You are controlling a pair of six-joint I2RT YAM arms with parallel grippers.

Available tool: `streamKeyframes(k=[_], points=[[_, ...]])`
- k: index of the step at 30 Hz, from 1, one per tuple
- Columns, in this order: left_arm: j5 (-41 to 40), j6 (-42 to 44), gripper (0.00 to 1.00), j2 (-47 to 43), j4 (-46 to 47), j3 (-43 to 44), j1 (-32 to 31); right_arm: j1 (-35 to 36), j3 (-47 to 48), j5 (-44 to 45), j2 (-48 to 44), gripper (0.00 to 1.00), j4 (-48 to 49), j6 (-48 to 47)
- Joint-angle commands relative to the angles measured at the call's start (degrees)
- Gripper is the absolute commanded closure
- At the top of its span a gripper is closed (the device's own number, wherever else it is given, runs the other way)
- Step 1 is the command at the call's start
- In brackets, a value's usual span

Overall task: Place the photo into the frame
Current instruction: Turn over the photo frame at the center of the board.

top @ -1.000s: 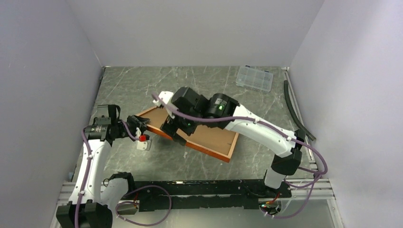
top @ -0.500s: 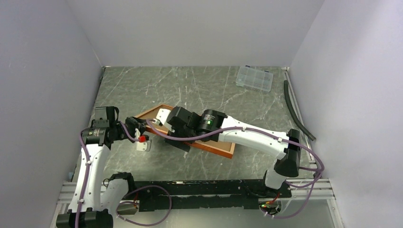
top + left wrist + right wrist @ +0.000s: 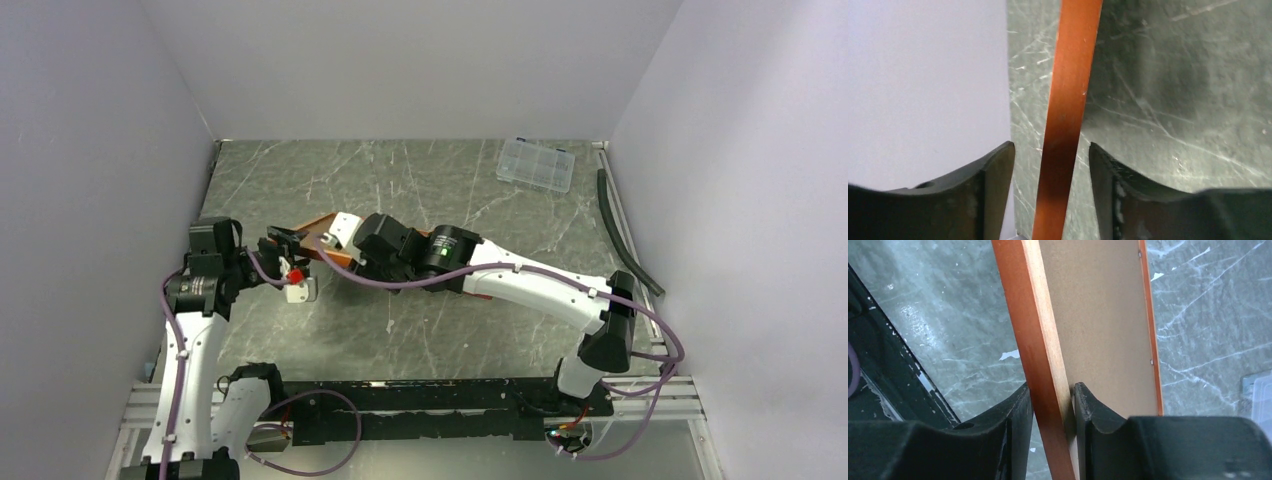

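The frame (image 3: 312, 228), reddish-orange wood, stands tilted up off the marble table, mostly hidden under my right arm. My right gripper (image 3: 352, 265) is shut on the frame's border (image 3: 1033, 315), one finger against the brown backing board (image 3: 1098, 315) set in its back. In the right wrist view that gripper (image 3: 1052, 390) pinches the border between both pads. My left gripper (image 3: 283, 240) sits at the frame's left corner. In the left wrist view it (image 3: 1050, 150) is open, the frame's thin edge (image 3: 1073, 75) passing between its fingers with a gap on each side. The photo is out of view.
A small clear compartment box (image 3: 537, 164) lies at the back right of the table. A black hose (image 3: 625, 230) runs along the right wall. Walls close in on the left, back and right. The arms' base rail (image 3: 430, 405) crosses the near edge.
My right gripper came down onto the frame's near-left border and closed on it. My left gripper opened and let go of the corner. The frame now stands steeper.
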Motion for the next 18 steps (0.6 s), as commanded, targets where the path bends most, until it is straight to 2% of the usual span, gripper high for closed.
streamKeyframes(k=[1,3,4,5,12,15,18], points=[[4.4,-12.8,0.3,-1.7,7.2,4.6,0.1,-3.5,6.7,-1.8,-2.8,0.75,3.9,6.0],[3.6,-17.9,0.19,-1.1,7.4,6.6,0.1,-4.6,10.5,-3.3,-1.3,0.76,1.8,8.3],[3.3,-21.2,0.09,-0.8,8.1,7.5,0.1,-5.2,12.5,-4.1,-0.7,0.76,0.7,9.3],[3.2,-25.5,0.06,-0.7,9.3,8.5,0.1,-5.9,14.0,-5.0,-0.2,0.76,0.0,10.6],[1.8,-52.0,0.06,0.5,14.8,16.7,0.1,-17.6,22.2,-19.2,2.7,0.76,-0.6,20.9],[-1.2,-60.0,0.06,6.3,9.1,24.3,0.1,-26.4,22.0,-29.9,4.1,0.77,1.5,27.2],[0.4,-63.1,0.06,12.5,-2.8,32.8,0.8,-32.3,19.8,-37.2,5.8,0.79,3.7,31.2]])
